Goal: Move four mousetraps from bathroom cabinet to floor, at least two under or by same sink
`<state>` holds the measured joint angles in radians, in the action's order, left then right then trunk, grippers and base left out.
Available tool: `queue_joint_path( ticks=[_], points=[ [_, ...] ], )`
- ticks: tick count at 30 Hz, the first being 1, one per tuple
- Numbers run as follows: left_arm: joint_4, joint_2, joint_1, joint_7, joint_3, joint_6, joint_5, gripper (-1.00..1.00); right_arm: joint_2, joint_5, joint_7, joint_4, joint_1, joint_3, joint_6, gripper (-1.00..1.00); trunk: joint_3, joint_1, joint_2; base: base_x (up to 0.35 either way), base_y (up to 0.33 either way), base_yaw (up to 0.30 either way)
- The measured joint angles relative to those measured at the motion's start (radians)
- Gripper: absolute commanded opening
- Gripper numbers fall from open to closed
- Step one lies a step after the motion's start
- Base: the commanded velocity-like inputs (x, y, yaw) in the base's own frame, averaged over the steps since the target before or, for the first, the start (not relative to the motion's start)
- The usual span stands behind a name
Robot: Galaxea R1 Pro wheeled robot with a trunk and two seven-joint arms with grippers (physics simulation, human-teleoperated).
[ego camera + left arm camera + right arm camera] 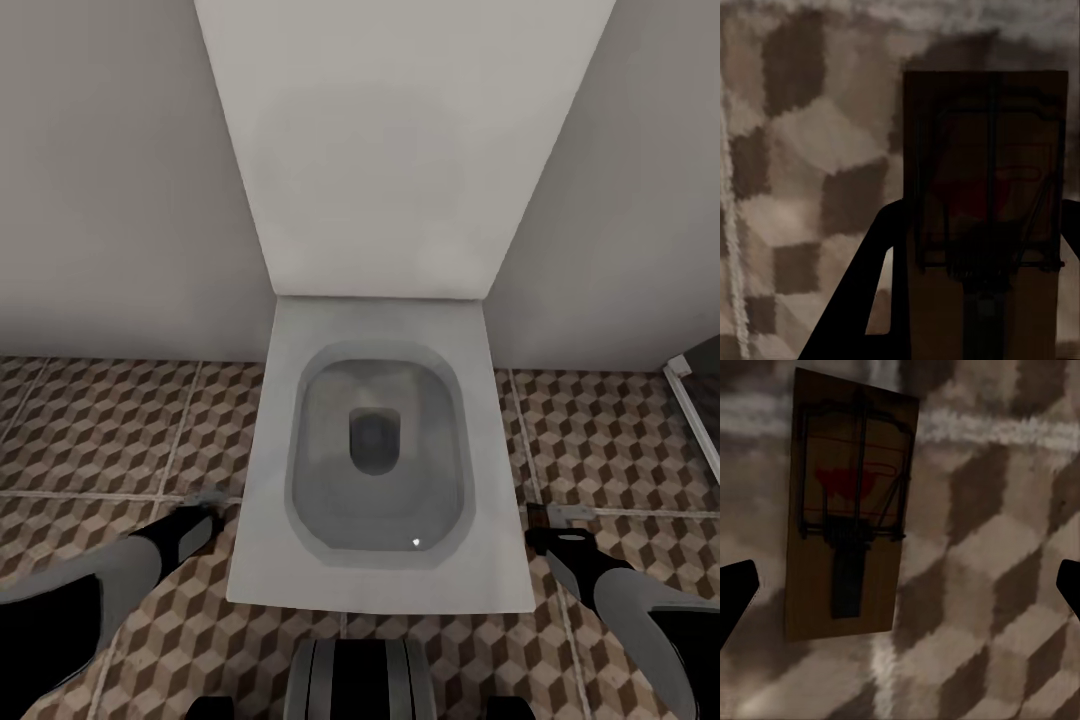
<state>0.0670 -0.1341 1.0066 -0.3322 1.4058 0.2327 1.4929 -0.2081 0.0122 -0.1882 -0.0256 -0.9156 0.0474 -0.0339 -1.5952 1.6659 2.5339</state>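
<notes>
Tiled bathroom floor (100, 420), toilet (380, 450) ahead: my left end effector (205, 497) grips a mousetrap (986, 217); my right end effector (900, 592) spread wide above another mousetrap (847, 502), with no sink in view.

Flat tan wooden mousetrap (847, 506) with dark wire bar and red mark: lies flat on the brown, beige and grey cube-patterned tiled bathroom floor (1005, 585), across a pale grout line. Second matching mousetrap (986, 217): clamped in the left tool, above the same floor.

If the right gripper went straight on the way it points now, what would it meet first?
Probably the tiled floor, just beside the mousetrap lying there; the right gripper is open and the trap sits off-centre, though depth is unclear.
</notes>
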Motion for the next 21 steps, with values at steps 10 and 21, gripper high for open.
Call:
queue_joint_path(
  ticks=[10,21],
  points=[
    [-0.049,0.003,-0.013,0.088,0.014,-0.014,-0.021,-1.00,-0.003,0.000,0.038,0.000,0.000,0.000,0.001,1.00,0.000,0.000,0.000,0.000,0.000,0.000],
    [-0.046,0.009,-0.015,0.098,0.015,-0.125,-0.017,-1.00,-0.005,0.000,0.043,-0.002,0.000,0.000,-0.004,1.00,0.000,0.000,0.000,0.000,0.000,0.000]
  ],
)
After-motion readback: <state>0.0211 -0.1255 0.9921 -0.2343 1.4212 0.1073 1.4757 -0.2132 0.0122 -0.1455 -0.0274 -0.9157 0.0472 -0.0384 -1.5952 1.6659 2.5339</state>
